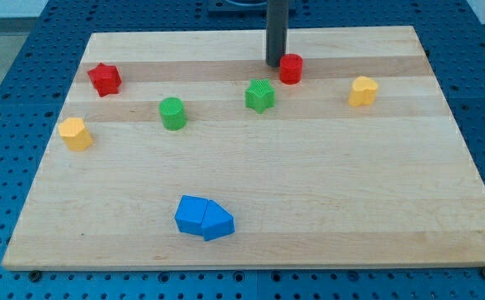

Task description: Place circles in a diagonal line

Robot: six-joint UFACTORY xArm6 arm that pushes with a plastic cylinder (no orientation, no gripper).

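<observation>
Red circle (291, 68) sits near the bench's (326, 208) top edge, my tip (275, 64) just at its left side; green circle (173, 113) lies well apart, lower left. No pincer on this rig, only the rod. Judgement: push slowly through the red circle's centre, steering clear of the green star (260, 95) just below.

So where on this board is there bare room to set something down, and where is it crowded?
Free: the view's right half below the yellow block, and the strip between the green cylinder and the two touching blue blocks. Crowded: the top band, where my tip sits against the red cylinder, near the green block.
</observation>
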